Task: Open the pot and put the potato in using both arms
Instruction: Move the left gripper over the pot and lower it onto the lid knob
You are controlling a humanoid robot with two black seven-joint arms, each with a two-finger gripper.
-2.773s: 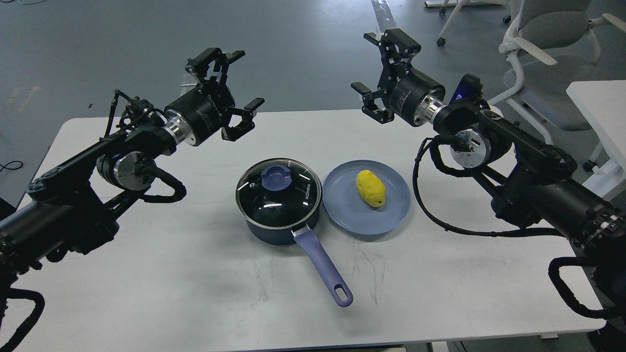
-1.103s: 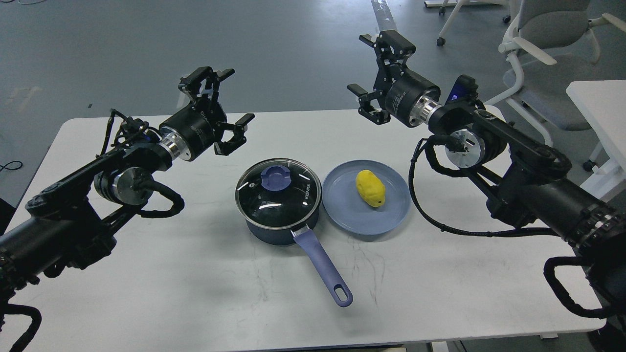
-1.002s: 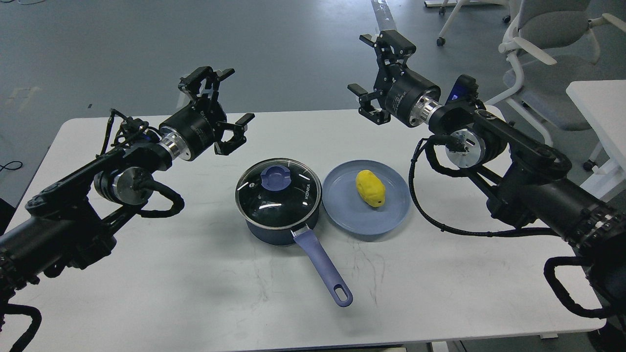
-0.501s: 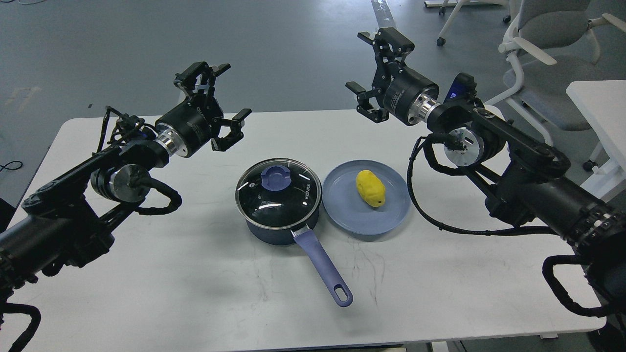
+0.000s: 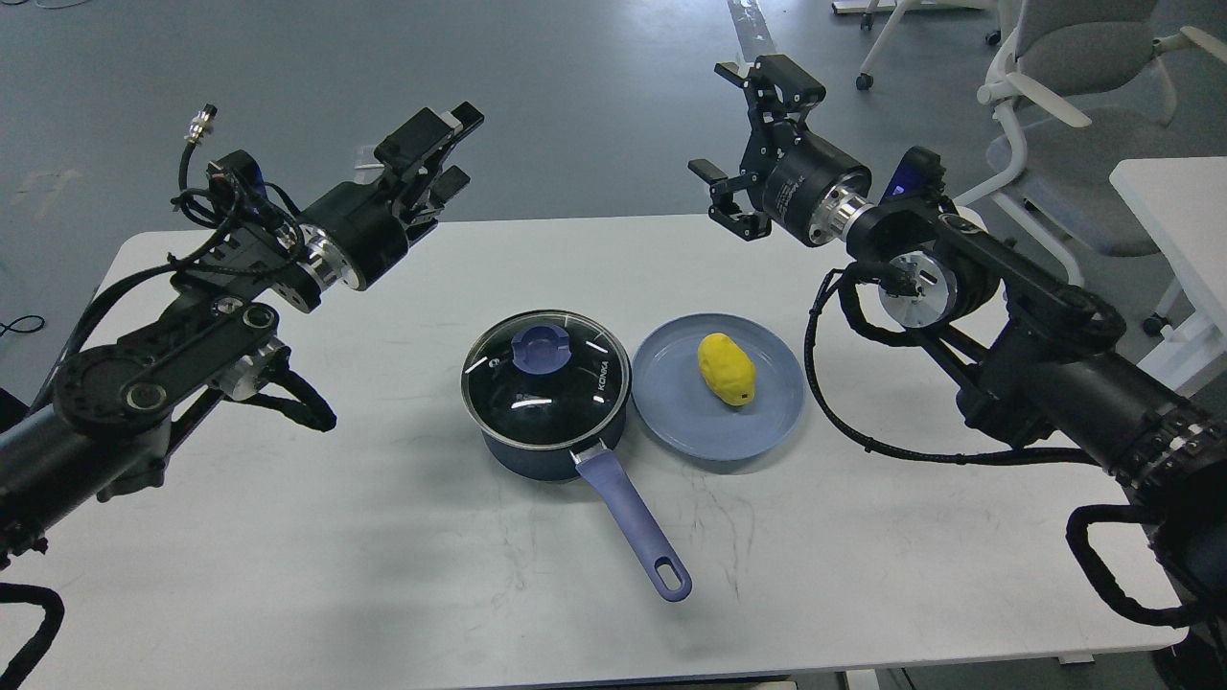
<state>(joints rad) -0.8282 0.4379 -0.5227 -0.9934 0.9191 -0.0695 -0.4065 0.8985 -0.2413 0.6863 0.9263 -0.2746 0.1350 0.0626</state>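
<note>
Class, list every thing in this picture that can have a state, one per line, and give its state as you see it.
Pot: upright on the table, closed.
Lid: seated on the pot, untouched.
Potato: lying on the plate, not held.
Plate: flat on the table, right of the pot.
Left claw: raised, empty, seen side-on; opening unclear.
Right claw: raised, open, empty.
</note>
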